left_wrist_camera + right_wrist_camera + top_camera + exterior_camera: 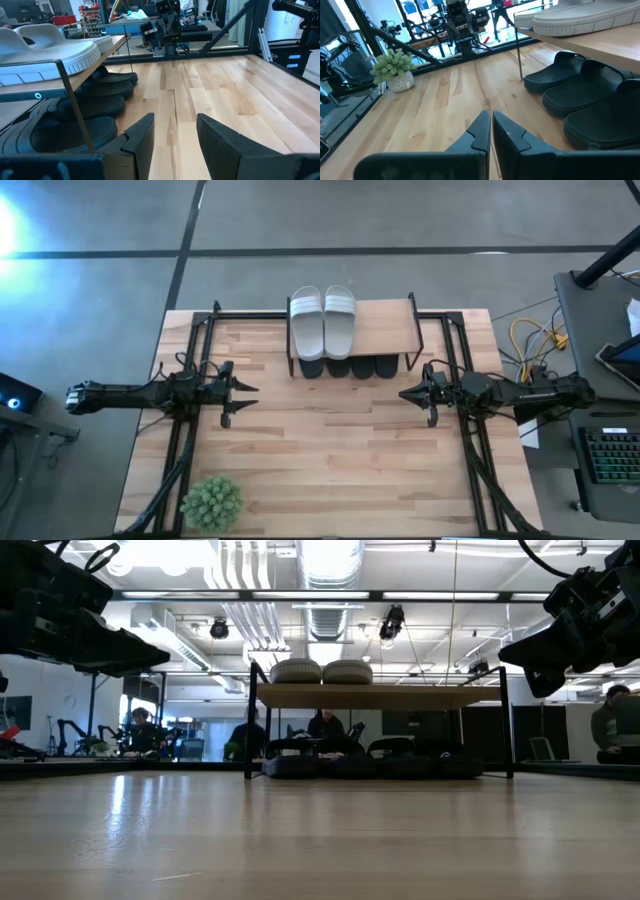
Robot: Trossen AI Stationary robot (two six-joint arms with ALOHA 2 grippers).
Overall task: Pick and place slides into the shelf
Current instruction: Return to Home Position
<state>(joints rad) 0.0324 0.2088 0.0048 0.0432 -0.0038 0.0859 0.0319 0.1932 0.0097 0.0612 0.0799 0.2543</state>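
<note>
Filling most of the high view, the table [330, 440] is seen with the shelf [385, 325] at its upper centre. The grey slides [322, 320] are set side by side on the left half of the plank, and the black slides [361, 367] are lined up beneath it. The left gripper [240, 402] is held at centre left, fingers apart; the right gripper [405, 394] is held at centre right, fingers together. A plant [211, 502] is placed at lower left.

You have a smooth, pale wood tabletop [330, 450]; at twelve o'clock, matt black slides [590, 95] under a wood-topped, black wire shelf [385, 328].
</note>
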